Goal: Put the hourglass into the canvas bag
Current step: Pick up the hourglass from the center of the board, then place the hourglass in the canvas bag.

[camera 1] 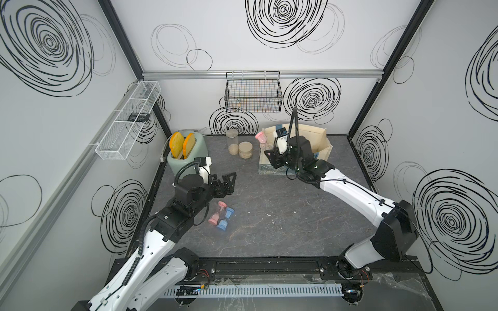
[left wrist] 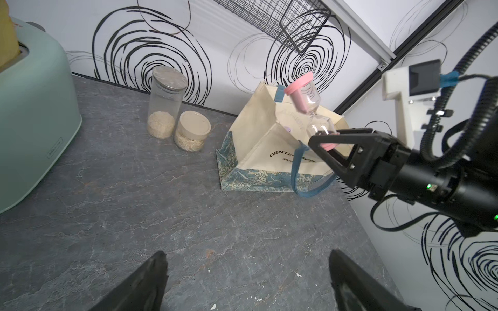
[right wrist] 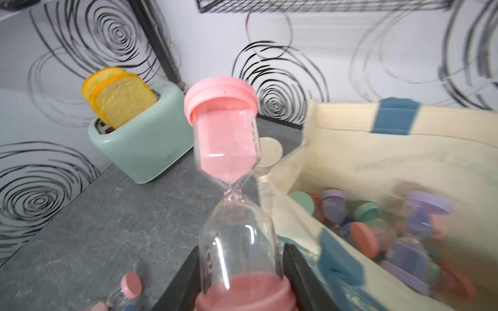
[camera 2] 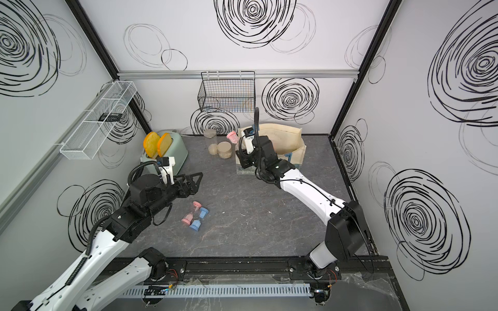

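The right hand (right wrist: 242,282) clamps the pink hourglass (right wrist: 229,161), near upright, at the rim of the canvas bag (left wrist: 256,150) lettered "CENTE…"; the left hand (camera 1: 227,183) gapes.

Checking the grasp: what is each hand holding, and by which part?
The right hand grips the pink hourglass by its lower bulb, near the bottom cap. The left hand is open, holding nothing.

Right of the right gripper (right wrist: 242,258) the bag (camera 1: 312,134) is gaping wide at the mouth, room to pass in. Its near wall and blue handle (right wrist: 334,255) are sitting close by the jaws. Two jars (camera 1: 245,150) are crowding the left, a wire basket (camera 1: 253,94) is hanging high beyond, hourglasses (right wrist: 420,215) are filling the bag floor.
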Tool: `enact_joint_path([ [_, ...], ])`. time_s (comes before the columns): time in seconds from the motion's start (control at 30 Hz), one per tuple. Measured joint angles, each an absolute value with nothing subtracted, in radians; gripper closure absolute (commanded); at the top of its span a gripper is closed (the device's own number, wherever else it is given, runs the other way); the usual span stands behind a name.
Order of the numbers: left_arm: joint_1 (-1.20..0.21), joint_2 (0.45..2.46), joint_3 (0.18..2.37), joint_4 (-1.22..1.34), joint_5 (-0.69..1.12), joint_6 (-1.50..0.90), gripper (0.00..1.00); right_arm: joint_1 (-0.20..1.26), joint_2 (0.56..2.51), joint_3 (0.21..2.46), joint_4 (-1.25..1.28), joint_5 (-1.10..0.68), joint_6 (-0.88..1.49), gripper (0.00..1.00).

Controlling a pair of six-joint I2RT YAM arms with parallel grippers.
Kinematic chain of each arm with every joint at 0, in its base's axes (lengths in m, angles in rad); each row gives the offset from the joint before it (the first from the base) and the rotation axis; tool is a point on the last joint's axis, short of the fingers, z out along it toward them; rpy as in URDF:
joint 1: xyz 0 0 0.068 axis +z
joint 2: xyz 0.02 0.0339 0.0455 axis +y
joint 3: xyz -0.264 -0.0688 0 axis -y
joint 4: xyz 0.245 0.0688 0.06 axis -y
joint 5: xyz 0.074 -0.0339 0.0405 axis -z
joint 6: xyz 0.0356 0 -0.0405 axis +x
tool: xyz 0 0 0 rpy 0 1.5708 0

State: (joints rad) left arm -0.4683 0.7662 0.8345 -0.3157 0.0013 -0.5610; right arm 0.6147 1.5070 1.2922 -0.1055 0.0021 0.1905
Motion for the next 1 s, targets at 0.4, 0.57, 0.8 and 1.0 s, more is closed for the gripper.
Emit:
enact_joint_path([
  [0.4, -0.518, 0.859, 0.85, -0.252, 0.047, -0.557, 0.04, 0.337, 1.571, 1.351, -0.263, -0.041, 0.194, 0.65],
  [0.57, -0.557, 0.906, 0.862, -0.223, 0.048, -0.55, 0.04, 0.293, 1.679, 1.415, -0.291, -0.054, 0.194, 0.64],
  [0.8, -0.591, 0.963, 0.862, -0.197, 0.048, -0.546, 0.04, 0.286, 1.842, 1.518, -0.321, -0.055, 0.182, 0.63],
  [1.0, -0.598, 0.987, 0.862, -0.181, 0.048, -0.546, 0.04, 0.286, 1.935, 1.575, -0.373, -0.031, 0.179, 0.56],
])
